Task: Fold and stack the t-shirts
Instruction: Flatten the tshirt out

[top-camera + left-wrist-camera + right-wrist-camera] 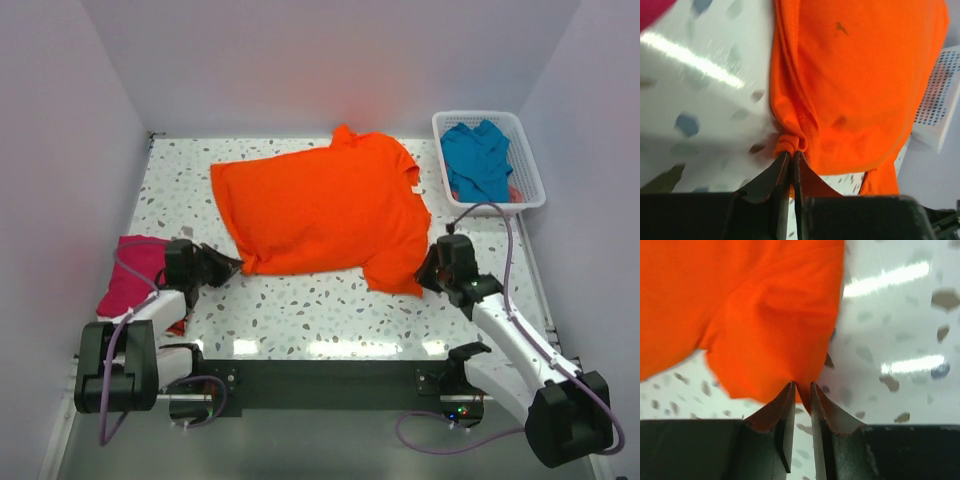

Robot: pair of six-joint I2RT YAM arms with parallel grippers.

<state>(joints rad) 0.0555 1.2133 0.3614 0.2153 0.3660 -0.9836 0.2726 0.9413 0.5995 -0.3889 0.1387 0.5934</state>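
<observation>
The orange t-shirt [320, 205] lies spread across the middle of the table, and fills the left wrist view [860, 85] and the right wrist view [750, 305]. My left gripper [235, 265] [792, 152] is shut on a bunched bit of its near-left hem corner. At the shirt's near-right corner, my right gripper [425, 272] [802, 385] has its jaws slightly apart, with the cloth's tip lying loose in the gap. The magenta-pink t-shirt [135, 270] sits folded at the left edge, beside the left arm. The teal-blue t-shirt [478, 160] lies crumpled in the basket.
A white lattice basket [530, 170] stands at the back right corner, also seen in the left wrist view [940, 95]. White walls close off the left, right and far sides. Speckled tabletop [320, 310] shows between the orange shirt and the arm bases.
</observation>
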